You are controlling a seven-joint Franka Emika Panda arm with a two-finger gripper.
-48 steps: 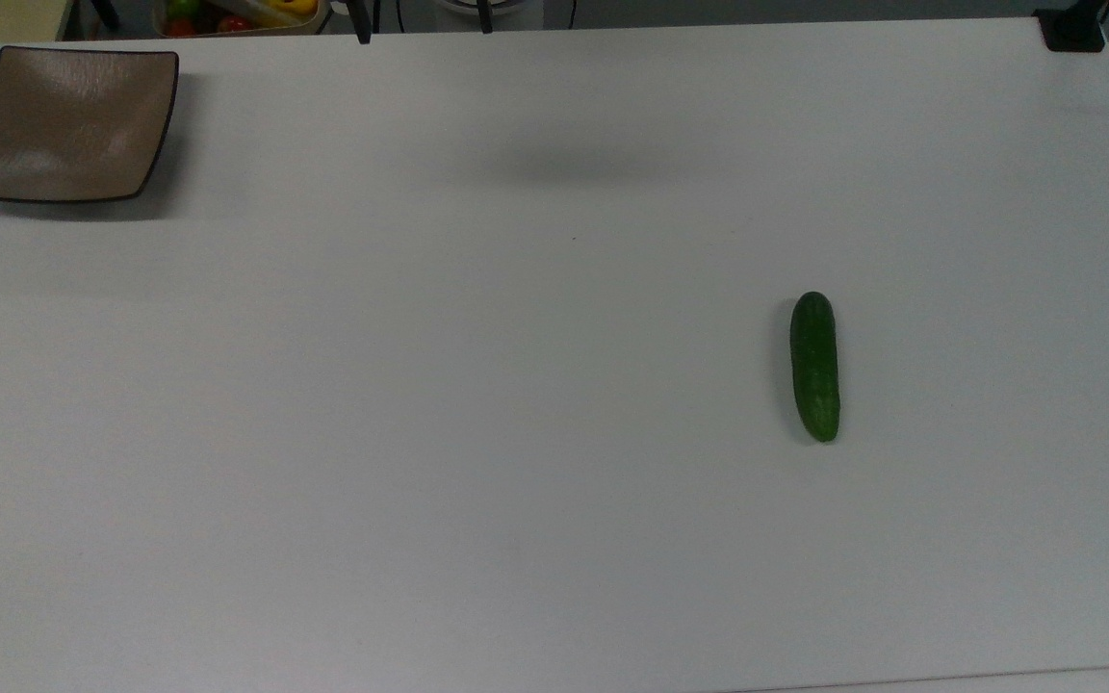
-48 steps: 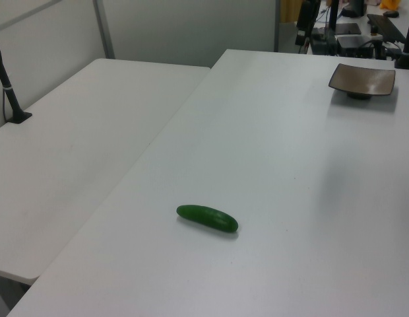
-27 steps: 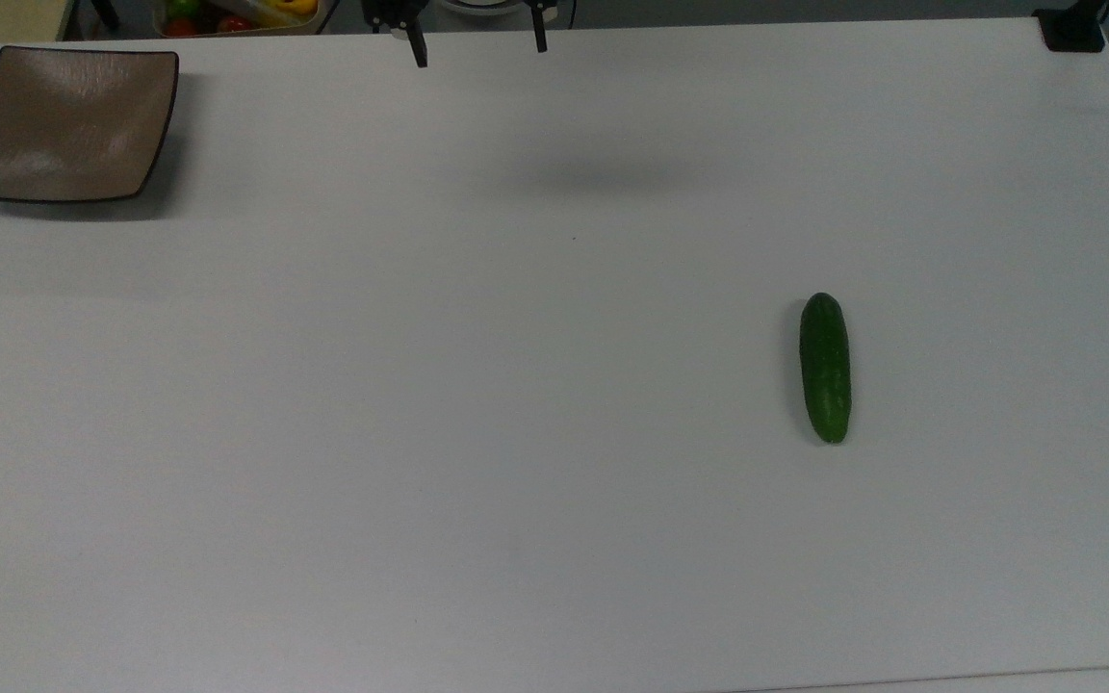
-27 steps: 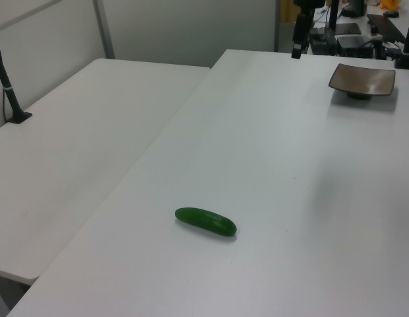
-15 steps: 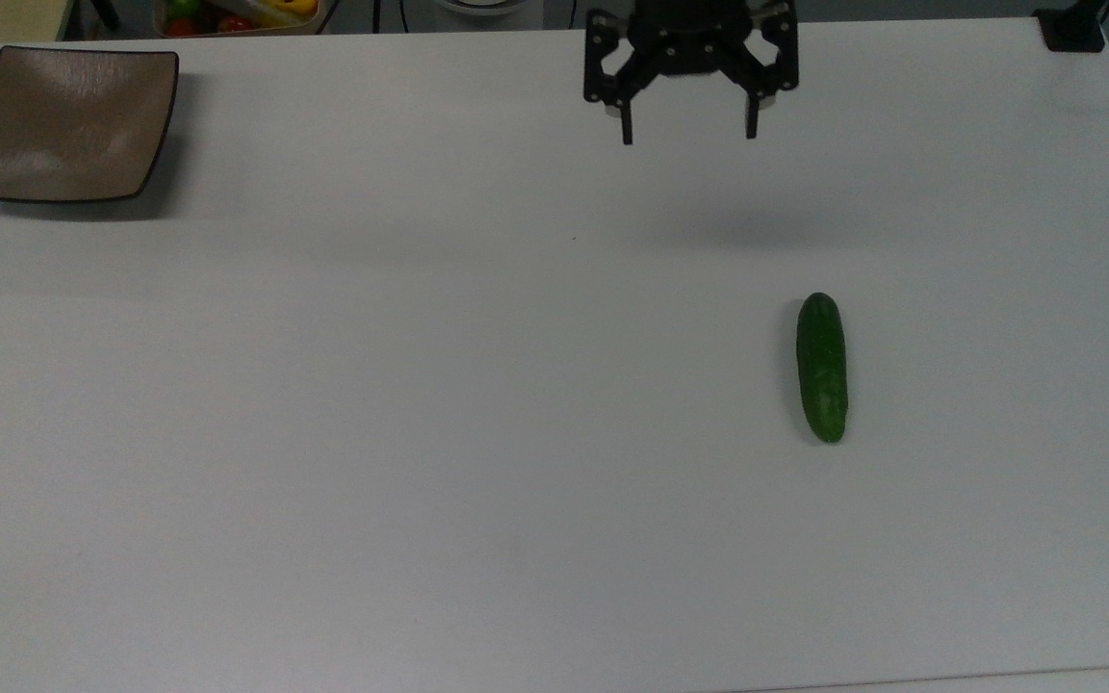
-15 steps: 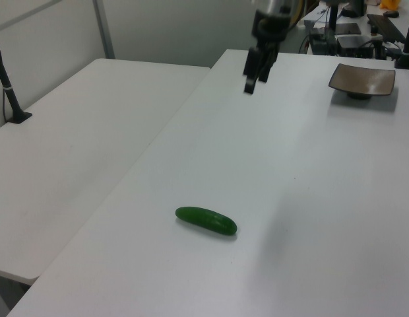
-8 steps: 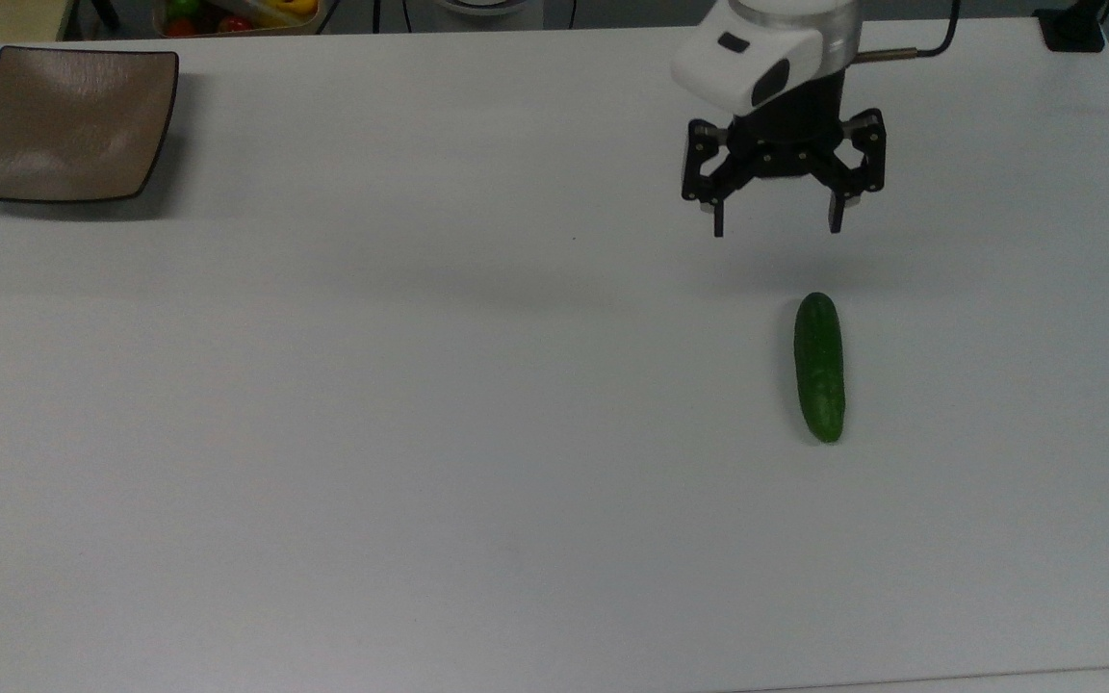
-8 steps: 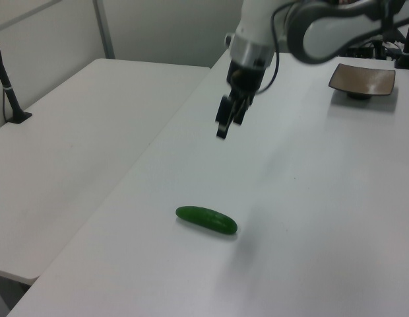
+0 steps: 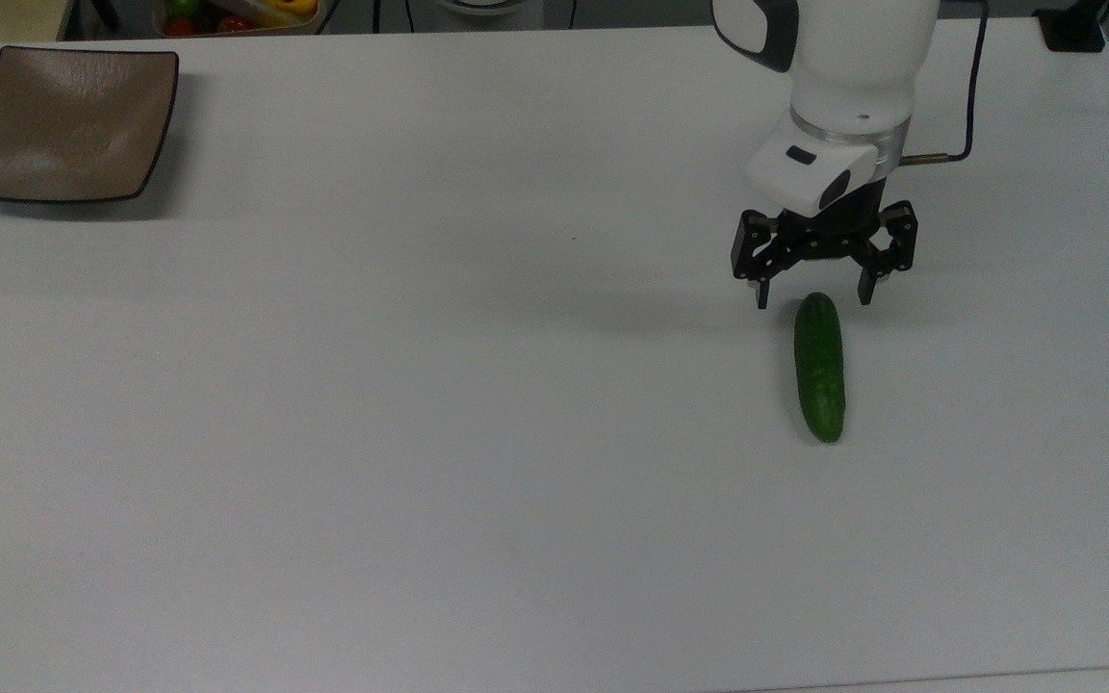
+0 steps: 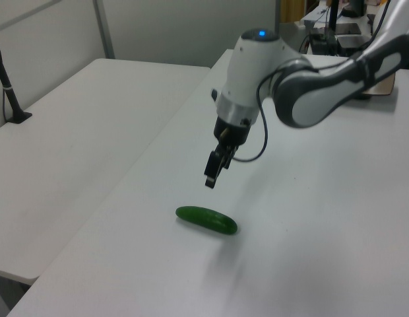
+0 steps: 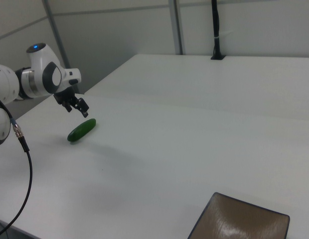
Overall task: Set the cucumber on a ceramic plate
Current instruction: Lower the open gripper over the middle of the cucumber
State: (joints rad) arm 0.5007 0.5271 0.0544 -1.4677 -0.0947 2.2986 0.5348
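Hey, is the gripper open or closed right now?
Open. In the top view the gripper has its two fingers spread wide apart, either side of the cucumber's upper end, gripping nothing.

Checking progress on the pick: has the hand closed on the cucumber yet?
No, the hand hangs open above the table, clear of the cucumber, which lies flat on the white surface in the left view.

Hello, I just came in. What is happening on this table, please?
A white robot arm holds its open gripper just above one end of a green cucumber, which lies flat on the white table. Nothing is grasped yet. The brown square ceramic plate, where the cucumber should go, sits empty at the far corner, in the top view's upper left.
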